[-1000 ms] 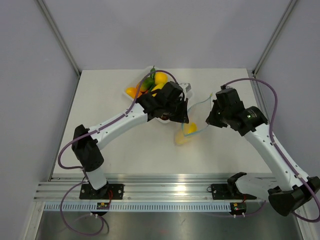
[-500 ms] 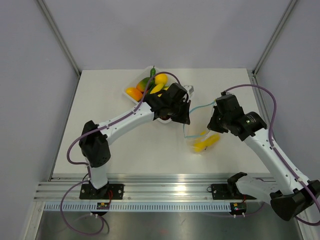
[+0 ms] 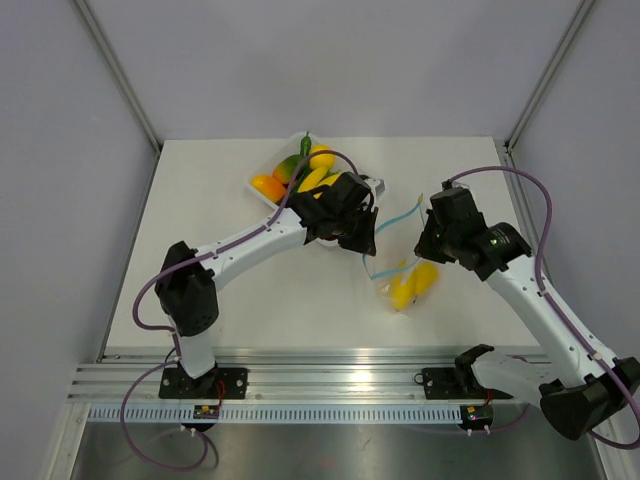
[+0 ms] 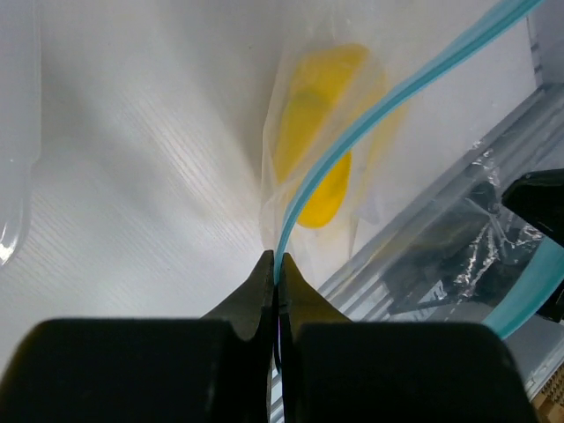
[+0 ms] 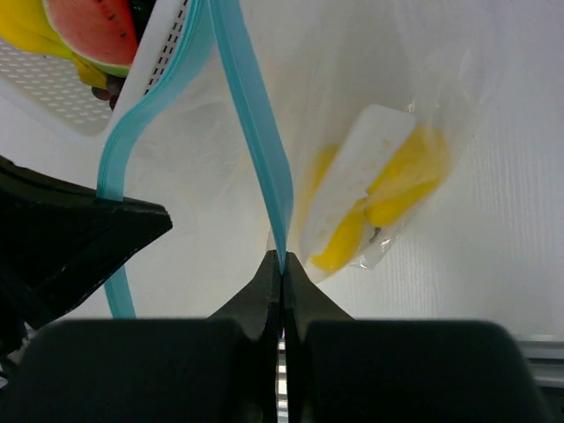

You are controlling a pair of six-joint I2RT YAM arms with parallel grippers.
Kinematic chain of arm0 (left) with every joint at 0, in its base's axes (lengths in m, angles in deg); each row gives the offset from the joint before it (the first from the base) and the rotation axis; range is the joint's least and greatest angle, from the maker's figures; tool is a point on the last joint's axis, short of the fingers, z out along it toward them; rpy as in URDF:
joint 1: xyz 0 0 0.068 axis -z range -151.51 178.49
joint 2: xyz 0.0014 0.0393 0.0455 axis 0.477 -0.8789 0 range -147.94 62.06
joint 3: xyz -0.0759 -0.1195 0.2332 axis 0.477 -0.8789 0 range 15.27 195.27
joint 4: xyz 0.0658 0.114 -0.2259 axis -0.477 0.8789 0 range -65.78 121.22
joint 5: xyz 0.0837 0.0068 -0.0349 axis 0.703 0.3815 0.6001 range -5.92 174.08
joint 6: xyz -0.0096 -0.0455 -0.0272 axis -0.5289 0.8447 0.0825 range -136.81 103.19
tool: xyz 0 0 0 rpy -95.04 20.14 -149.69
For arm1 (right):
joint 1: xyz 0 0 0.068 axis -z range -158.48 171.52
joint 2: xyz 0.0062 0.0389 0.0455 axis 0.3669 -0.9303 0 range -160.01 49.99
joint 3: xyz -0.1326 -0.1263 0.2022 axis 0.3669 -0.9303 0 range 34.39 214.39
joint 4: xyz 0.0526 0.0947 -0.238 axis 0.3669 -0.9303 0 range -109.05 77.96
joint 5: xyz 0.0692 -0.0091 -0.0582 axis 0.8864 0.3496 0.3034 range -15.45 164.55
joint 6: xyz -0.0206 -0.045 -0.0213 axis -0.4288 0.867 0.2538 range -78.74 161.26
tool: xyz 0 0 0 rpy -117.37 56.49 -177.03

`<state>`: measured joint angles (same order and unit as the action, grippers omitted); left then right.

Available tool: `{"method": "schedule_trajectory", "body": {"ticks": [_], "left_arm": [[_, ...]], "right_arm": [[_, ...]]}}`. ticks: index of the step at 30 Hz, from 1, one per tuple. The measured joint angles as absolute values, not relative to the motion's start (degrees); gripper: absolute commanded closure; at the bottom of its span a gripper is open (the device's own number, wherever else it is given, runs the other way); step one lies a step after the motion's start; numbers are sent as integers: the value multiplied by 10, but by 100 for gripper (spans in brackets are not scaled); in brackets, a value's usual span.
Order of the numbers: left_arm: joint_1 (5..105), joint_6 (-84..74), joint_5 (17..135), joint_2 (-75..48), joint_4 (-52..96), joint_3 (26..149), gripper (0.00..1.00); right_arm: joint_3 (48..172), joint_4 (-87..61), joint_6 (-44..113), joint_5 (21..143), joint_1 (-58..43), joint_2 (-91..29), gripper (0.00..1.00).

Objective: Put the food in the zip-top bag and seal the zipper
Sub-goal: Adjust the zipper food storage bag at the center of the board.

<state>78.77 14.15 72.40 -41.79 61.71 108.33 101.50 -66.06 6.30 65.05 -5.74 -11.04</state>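
Observation:
The clear zip-top bag [image 3: 400,275] hangs between my two grippers above the table, with yellow toy fruit [image 3: 412,283] inside at its bottom. Its light-blue zipper [image 3: 397,218] runs between the grippers and stands open. My left gripper [image 3: 366,247] is shut on one end of the zipper [image 4: 352,132]; yellow food [image 4: 322,141] shows through the bag below. My right gripper [image 3: 424,240] is shut on the other end of the zipper [image 5: 256,150], with the yellow pieces [image 5: 388,203] in the bag beyond.
A white tray [image 3: 262,172] at the back middle holds more toy fruit [image 3: 310,172]: yellow, orange and green pieces. In the right wrist view the tray [image 5: 159,44] and a watermelon slice [image 5: 92,31] show at top left. The aluminium rail [image 3: 330,380] runs along the near edge.
The bag with the yellow fruit has swung right and now hangs lower between the grippers. The left gripper moved down; the right gripper shifted a little.

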Motion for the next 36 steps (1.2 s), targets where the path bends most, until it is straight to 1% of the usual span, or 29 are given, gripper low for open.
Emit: {"method": "schedule_trajectory", "body": {"ticks": [4,9,11,13,15,19,22,26,29,30,31,32,36], "left_arm": [[788,137,711,-420,632,1099,100],[788,136,700,-381,625,1113,100],[788,137,698,-355,614,1113,100],[788,138,692,-340,595,1109,100],[788,143,677,-341,567,1090,100],[792,147,658,-411,565,1075,100],[797,147,659,-447,589,1068,100],[800,141,673,-436,614,1077,100],[800,136,684,-417,618,1089,100],[800,135,686,-412,618,1090,100],[800,135,689,-406,617,1090,100],[800,135,690,-402,618,1090,100],[798,135,694,-396,616,1087,100]], "right_arm": [[1026,-669,66,645,-57,-129,100],[1130,-688,81,623,-57,-113,100],[1141,-676,84,615,-57,-93,100],[1116,-660,84,614,-57,-75,100],[1066,-642,79,617,-58,-68,100],[976,-642,67,625,-58,-116,100],[968,-652,65,631,-58,-133,100],[1002,-653,66,632,-58,-115,100],[1016,-649,63,633,-58,-105,74],[1016,-649,63,633,-58,-104,69],[1016,-651,62,633,-58,-103,62],[1015,-651,60,633,-58,-103,60],[1007,-653,54,636,-58,-99,59]]}}
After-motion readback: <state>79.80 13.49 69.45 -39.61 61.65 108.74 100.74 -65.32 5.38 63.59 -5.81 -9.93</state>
